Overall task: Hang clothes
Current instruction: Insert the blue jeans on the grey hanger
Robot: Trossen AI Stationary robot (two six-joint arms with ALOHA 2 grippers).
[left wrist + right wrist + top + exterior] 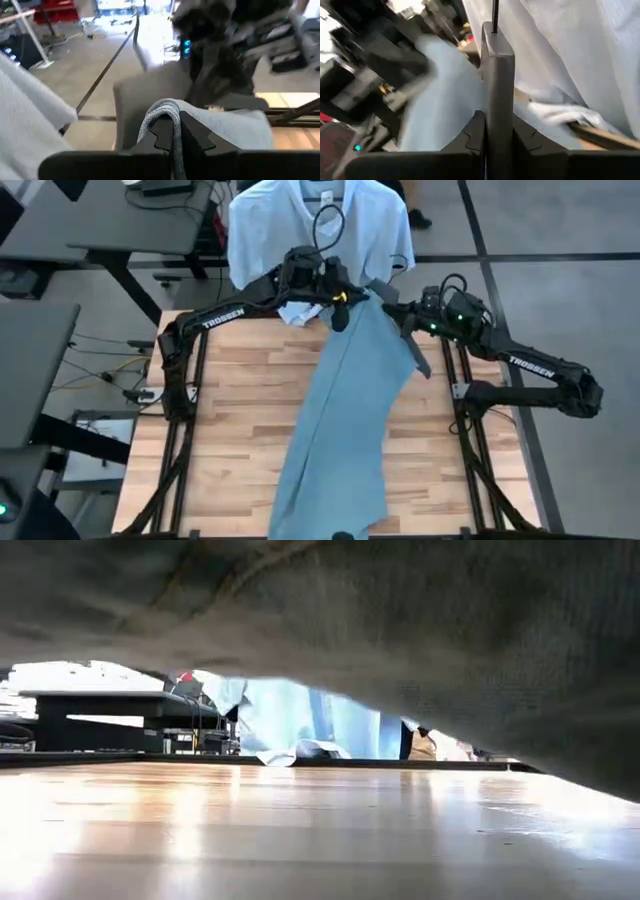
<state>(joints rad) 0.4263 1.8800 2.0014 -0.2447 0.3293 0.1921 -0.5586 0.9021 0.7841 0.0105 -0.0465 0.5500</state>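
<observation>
Nearest the low camera, shirt cloth (400,630) drapes right over the lens, filling the upper part of that view, with bare wooden table (300,830) below it.

From above, the light blue knit shirt lies stretched along the table (230,410), running from the near edge at 6 o'clock up toward 12 o'clock, where the upper end is lifted off the wood. At the far edge, beyond the table at 12 o'clock, a pale blue-white shirt (290,225) hangs spread out with a hanger hook (327,220) showing against it; its lower hem (297,312) rests on the table's far edge just beside the knit shirt.

The left arm reaches from the 9 o'clock side across to the knit shirt's upper end. The left gripper (335,295) is pinching the cloth: in its wrist view a fold of the edge (162,115) is squeezed between the dark fingers (195,135).

To the right, the right arm comes in from 3 o'clock. The right gripper (398,313) is clamped on a grey flat bar (499,85), a hanger part it seems, which stands between its fingers (475,132) with a thin black rod (495,15) at its end; the two shirts lie just behind it.
</observation>
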